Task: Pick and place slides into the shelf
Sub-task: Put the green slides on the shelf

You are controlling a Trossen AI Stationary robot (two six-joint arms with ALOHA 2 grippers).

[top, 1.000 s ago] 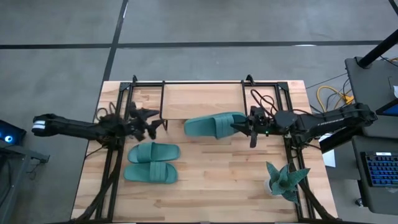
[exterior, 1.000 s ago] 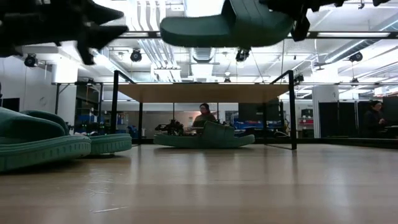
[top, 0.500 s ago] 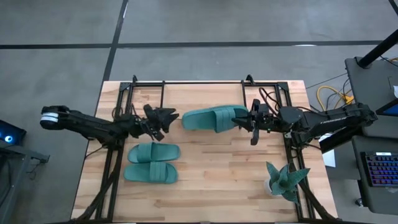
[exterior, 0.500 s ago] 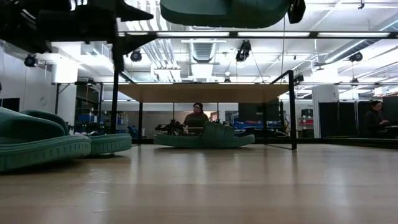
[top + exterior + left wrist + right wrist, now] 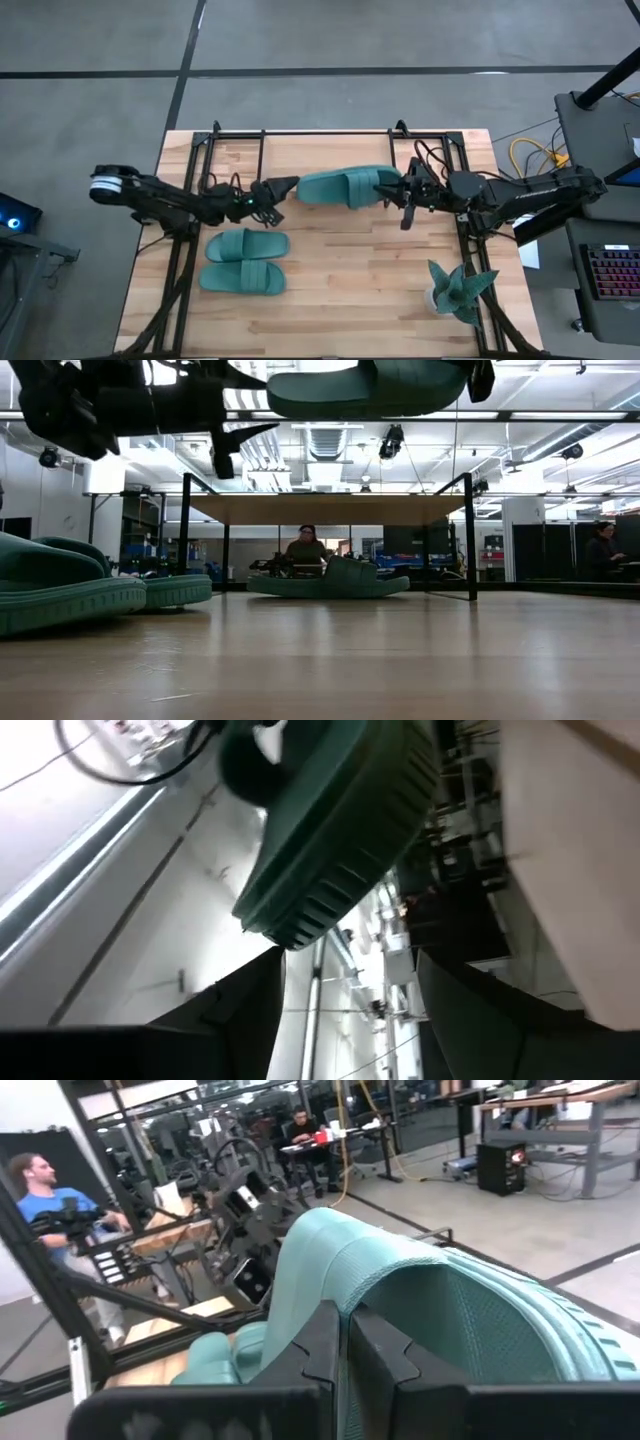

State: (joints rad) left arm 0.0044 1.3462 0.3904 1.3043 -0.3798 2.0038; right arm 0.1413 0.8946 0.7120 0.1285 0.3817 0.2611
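Right end effector (image 5: pixel 398 194) clamps 1 raised slide (image 5: pixel 345 187); left end effector (image 5: pixel 282 187) stands half open beside it.

held slide (image 5: pixel 370 388): top cut by low-view edge | right pincer (image 5: pixel 478 375): mostly out of low view | shelf (image 5: pixel 325 160): top board partly hidden under held slide | slide under shelf (image 5: pixel 330 580): hides seated person's lower body

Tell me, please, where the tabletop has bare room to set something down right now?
The widest bare patch of the table lies between the two slides on the table and the plant. Crowded: the middle strip, where the right gripper holds a slide aloft and the open left gripper nears its tip.
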